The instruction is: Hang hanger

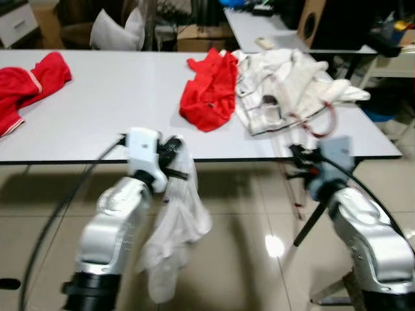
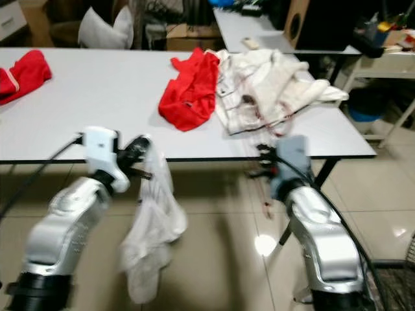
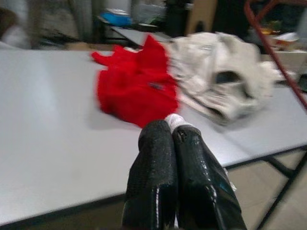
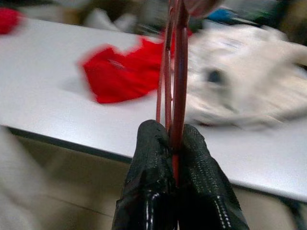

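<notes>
Left gripper (image 3: 171, 132) clamped on white cloth (image 1: 174, 240) hanging below table (image 1: 97, 116) edge. Right gripper (image 4: 173, 132) pinching red hanger (image 4: 178, 72). Red shirt (image 1: 211, 91) and white pile (image 1: 285, 87) on table.

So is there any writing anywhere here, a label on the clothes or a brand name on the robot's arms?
None can be read.
White garment pile on the table: dark marks, too blurred to tell if they are letters.
Red garment: a small dark patch in the left wrist view, unreadable.
Left gripper and right gripper: no lettering visible.
</notes>
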